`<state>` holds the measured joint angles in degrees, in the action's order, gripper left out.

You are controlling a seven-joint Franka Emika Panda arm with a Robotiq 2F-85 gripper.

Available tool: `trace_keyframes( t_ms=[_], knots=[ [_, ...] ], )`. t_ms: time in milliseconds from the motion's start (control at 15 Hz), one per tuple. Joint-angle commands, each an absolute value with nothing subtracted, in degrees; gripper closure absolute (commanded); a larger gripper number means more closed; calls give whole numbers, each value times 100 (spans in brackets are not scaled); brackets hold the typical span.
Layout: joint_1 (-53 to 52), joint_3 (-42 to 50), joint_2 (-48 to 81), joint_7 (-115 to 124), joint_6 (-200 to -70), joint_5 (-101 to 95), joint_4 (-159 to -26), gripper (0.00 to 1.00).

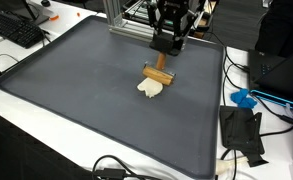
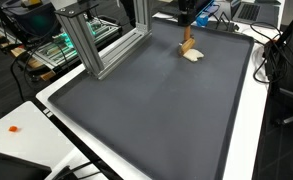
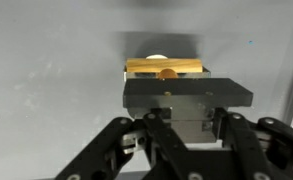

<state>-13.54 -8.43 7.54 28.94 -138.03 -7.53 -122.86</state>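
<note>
A wooden T-shaped tool (image 1: 158,74) stands upright on the dark grey mat (image 1: 76,90), its crossbar resting by a cream-coloured lump (image 1: 151,88). My gripper (image 1: 166,46) is directly above it and looks shut on the top of the tool's handle. In the exterior view from the opposite side, the tool (image 2: 189,46) and the lump (image 2: 193,56) sit at the mat's far end, under the gripper (image 2: 187,22). In the wrist view the wooden crossbar (image 3: 164,67) shows just beyond my closed fingers (image 3: 186,105), with a bit of the cream lump (image 3: 158,56) behind it.
An aluminium frame post (image 2: 86,45) stands at the mat's edge. A keyboard (image 1: 16,30) lies beyond one corner. A blue object (image 1: 244,98) and a black device (image 1: 241,130) with cables lie on the white table beside the mat. The mat has a raised rim (image 1: 106,148).
</note>
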Motion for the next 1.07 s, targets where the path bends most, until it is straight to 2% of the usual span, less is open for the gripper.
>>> trace_keyframes(
  t_ms=[0, 400, 1000],
  knots=[
    [-1304, -867, 357, 2727, -13548, -534, -12298, 78],
    [-1201, -881, -242, 2743, -13032, -475, -12287, 78],
    [-1042, -816, -1893, 1659, -11554, 701, -12744, 78]
  ],
)
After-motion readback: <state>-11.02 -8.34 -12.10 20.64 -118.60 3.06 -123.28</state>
